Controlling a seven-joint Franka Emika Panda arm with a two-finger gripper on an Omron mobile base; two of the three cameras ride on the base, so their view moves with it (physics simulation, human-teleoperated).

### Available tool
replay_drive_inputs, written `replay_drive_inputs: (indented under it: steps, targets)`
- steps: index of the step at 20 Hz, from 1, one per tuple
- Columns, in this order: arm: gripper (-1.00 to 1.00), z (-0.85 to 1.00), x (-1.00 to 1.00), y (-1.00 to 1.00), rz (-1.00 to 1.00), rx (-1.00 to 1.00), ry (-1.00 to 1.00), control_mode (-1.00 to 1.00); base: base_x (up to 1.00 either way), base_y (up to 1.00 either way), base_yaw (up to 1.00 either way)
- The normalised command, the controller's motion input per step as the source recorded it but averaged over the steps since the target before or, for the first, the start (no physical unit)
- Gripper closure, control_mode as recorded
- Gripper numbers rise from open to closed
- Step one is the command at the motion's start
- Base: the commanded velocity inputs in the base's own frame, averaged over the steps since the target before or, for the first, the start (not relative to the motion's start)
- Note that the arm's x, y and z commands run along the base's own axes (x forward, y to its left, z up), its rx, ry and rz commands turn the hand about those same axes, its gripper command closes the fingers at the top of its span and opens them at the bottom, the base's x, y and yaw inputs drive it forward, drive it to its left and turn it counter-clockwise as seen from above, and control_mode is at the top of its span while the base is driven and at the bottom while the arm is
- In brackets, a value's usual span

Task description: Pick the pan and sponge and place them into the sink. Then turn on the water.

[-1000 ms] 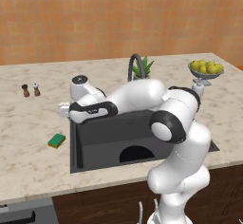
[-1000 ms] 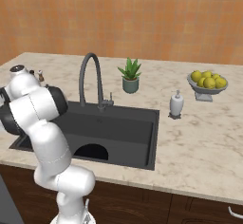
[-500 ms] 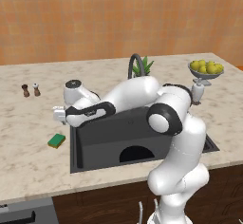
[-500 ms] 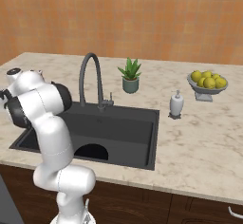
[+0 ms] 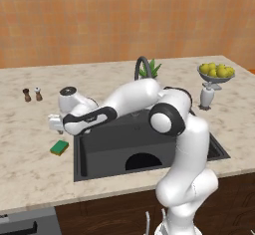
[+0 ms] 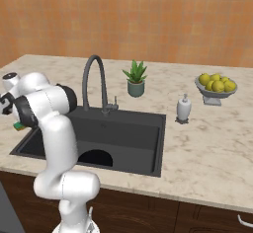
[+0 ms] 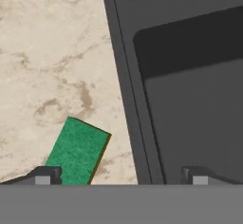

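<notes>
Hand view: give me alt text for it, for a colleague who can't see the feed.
A green sponge lies flat on the beige marble counter, apart from the rim of the dark grey sink that takes up the right side. The pincer is open, one fingertip by the sponge's corner, the other over the basin.

Beside my left fingertip [image 7: 46, 174] lies the small green sponge [image 7: 77, 151], its top rough and grainy, matt, with a yellowish edge. Under it, the beige marble-look stone counter [image 7: 47, 61] looks smooth. Between my fingertips and past my right one, the dark grey sink [image 7: 190, 99] is smooth and matt.
</notes>
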Motion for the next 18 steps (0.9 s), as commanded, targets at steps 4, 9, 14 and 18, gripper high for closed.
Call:
replay_drive_inputs:
  steps: [4,9,14,18]
  targets:
    - [-1.00,-0.18,0.00,0.25,-0.07,0.00,0.05,-1.00,0.00,0.00,0.00]
    - [-1.00,-0.21,0.00,0.27,-0.08,0.00,0.05,-1.00,0.00,0.00,0.00]
    - [-1.00,-0.24,0.00,0.30,-0.08,0.00,0.03,-1.00,0.00,0.00,0.00]
    - [-1.00,-0.25,0.00,0.23,-0.08,0.00,0.06,-1.00,0.00,0.00,0.00]
